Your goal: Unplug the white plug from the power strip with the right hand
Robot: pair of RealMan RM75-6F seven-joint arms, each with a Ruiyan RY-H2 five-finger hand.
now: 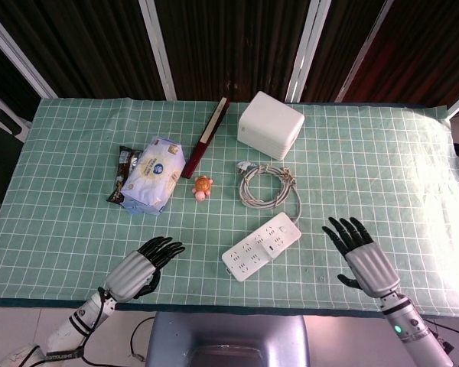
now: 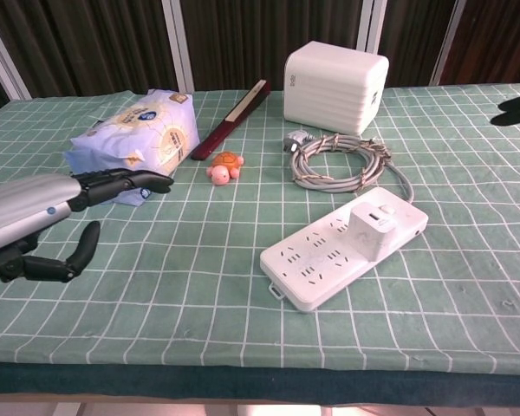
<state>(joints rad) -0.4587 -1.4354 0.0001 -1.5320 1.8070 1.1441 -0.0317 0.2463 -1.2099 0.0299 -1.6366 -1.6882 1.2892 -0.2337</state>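
Note:
The white power strip lies slanted near the table's front middle. A white plug sits in its far right end. My right hand hovers open, fingers spread, to the right of the strip and apart from it; in the chest view only dark fingertips show at the right edge. My left hand floats open over the front left of the cloth, well left of the strip, holding nothing.
A coiled grey cable lies just behind the strip, with a white box beyond it. A tissue pack, a small toy turtle and a dark red stick sit at the back left.

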